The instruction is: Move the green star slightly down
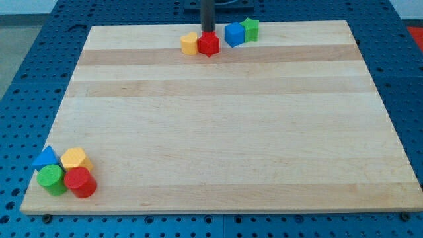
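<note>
Green star (250,29) beside blue block (233,34).

A lab bench — a wooden board (218,125) lying on a blue perforated mounting table (26,53).

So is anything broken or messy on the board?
No, nothing looks broken or spilled. The blocks sit in two tidy bunches: four at the top edge, including the green star, and four in the bottom-left corner. My tip is just behind the red block.

Red (209,43), yellow (190,43), blue (234,34) blocks near board's (218,132) top
</note>
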{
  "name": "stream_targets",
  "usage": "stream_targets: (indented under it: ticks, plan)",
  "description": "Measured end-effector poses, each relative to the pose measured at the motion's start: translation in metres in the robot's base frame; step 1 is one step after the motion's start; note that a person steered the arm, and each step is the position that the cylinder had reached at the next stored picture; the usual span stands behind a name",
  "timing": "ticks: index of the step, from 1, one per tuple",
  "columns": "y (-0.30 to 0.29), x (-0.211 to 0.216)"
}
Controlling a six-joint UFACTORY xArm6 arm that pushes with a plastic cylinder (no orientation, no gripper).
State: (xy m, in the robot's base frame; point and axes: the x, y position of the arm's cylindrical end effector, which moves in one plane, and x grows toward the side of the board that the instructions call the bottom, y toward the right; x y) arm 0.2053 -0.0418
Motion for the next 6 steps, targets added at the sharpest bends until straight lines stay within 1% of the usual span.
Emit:
stream_targets:
  ticks: [1,2,4,5,6]
  plan:
    - [-0.002,0.001]
    - [0.036,-0.011]
    - [0.123,-0.006]
    - [0.146,-0.004]
    - [0.141,-0.012]
